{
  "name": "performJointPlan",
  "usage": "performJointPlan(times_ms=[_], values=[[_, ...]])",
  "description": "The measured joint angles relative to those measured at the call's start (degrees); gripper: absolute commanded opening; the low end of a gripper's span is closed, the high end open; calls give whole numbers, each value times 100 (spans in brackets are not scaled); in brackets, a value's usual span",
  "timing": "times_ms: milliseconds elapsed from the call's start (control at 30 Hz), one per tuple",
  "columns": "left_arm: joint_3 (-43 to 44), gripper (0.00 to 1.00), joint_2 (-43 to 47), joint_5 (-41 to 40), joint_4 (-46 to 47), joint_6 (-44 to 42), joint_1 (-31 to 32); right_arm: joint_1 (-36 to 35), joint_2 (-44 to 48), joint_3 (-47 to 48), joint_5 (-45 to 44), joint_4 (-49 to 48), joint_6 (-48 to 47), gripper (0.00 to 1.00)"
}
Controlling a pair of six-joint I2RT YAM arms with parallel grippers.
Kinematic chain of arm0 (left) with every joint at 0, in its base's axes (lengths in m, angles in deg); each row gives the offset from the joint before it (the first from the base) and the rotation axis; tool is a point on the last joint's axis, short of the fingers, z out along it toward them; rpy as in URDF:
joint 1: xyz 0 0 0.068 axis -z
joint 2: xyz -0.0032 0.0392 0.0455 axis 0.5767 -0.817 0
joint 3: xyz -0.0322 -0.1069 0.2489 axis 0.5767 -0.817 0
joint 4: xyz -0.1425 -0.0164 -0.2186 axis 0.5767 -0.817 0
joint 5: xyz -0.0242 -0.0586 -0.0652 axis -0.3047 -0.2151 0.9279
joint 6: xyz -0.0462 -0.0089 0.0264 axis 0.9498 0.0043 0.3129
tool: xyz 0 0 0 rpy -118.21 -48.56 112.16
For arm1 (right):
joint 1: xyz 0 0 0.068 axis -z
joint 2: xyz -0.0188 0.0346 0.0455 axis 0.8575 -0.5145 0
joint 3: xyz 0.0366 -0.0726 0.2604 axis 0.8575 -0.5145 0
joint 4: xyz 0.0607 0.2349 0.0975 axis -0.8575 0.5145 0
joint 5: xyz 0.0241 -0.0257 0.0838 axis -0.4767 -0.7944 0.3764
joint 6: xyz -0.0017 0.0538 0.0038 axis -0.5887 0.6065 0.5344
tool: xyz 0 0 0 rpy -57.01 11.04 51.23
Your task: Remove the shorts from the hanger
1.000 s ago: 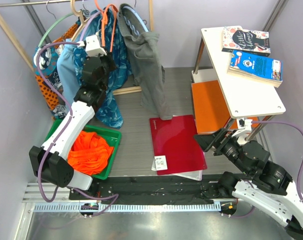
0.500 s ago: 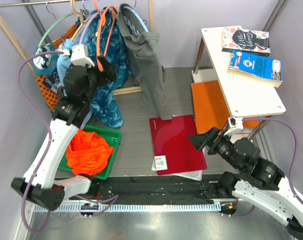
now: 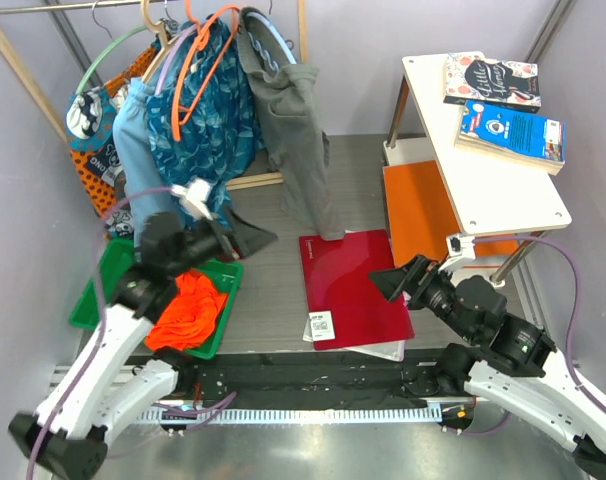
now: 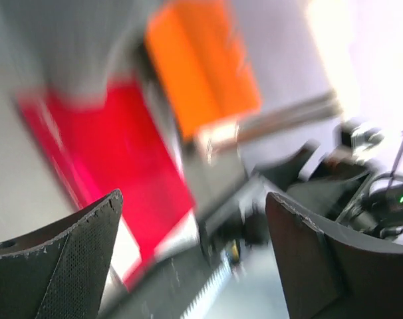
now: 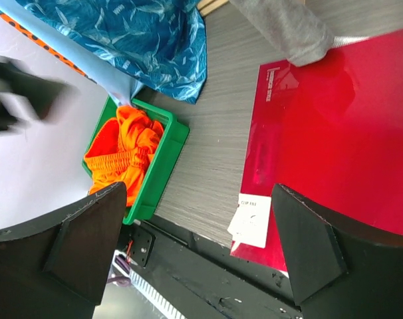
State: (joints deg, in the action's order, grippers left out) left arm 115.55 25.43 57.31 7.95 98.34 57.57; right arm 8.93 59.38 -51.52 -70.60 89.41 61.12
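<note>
Lying bunched in the green bin (image 3: 101,290), the shorts (image 3: 188,312) are just behind and below the left hand (image 3: 255,238), nearer its wrist than its fingertips, and no part of the hand touches them. The hand hovers past the bin's far right corner, pointing out across the counter (image 3: 273,295) toward the red folder (image 3: 348,285). Its wrist view is smeared, yet the two dark fingers (image 4: 62,259) stand far apart at the frame's edges. Only the blurred folder and an orange panel (image 4: 201,73) show between them, so the hand is spread wide and holds nothing. The hanger (image 3: 198,70) hangs on the rack (image 3: 23,68) well beyond the hand and a little to its left. Its thin orange frame lies against a blue patterned garment (image 3: 208,130), with a long grey garment (image 3: 293,130) beside that. The right hand (image 3: 385,283) hovers over the folder's right edge, also spread wide and empty; only the folder's labelled corner lies between its fingers in its own view. From that hand the shorts are well apart, off to its left across the folder and a strip of bare counter, their gathered waistband visible inside the bin.
</note>
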Motion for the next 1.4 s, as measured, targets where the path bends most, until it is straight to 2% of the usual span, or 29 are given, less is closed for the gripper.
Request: performJointPlan(times_ms=[133,267,400,500,633,667,800,1000,1233,1400], values=[[-1128,87,-393,125,181,518,850,0,0,-264,114,-179,216,95],[-1727,88,-26,111,306,728,1390,0,22,-595,234,-409,481,95],[-2538,89,1248,15,763,1019,1458,0,258,-1150,332,-592,769,96],[-3488,89,2516,-26,1012,1384,1467,0,647,-1657,358,-671,1008,95],[-4824,88,4328,83,1043,2142,1467,0,1609,-2334,354,-758,1397,95],[-4975,88,4378,179,1029,2260,1475,0,1851,-2490,356,-765,1482,96],[-5007,92,3974,415,1058,2389,1484,0,1974,-2706,356,-734,1674,98],[-5005,92,4457,516,1086,2389,1504,0,2017,-3095,363,-774,1694,100],[-5005,93,4461,551,997,2203,1504,0,2052,-3346,570,-1764,1808,100],[-4994,93,4461,579,944,2092,1504,2,2052,-3410,592,-1963,1834,100]])
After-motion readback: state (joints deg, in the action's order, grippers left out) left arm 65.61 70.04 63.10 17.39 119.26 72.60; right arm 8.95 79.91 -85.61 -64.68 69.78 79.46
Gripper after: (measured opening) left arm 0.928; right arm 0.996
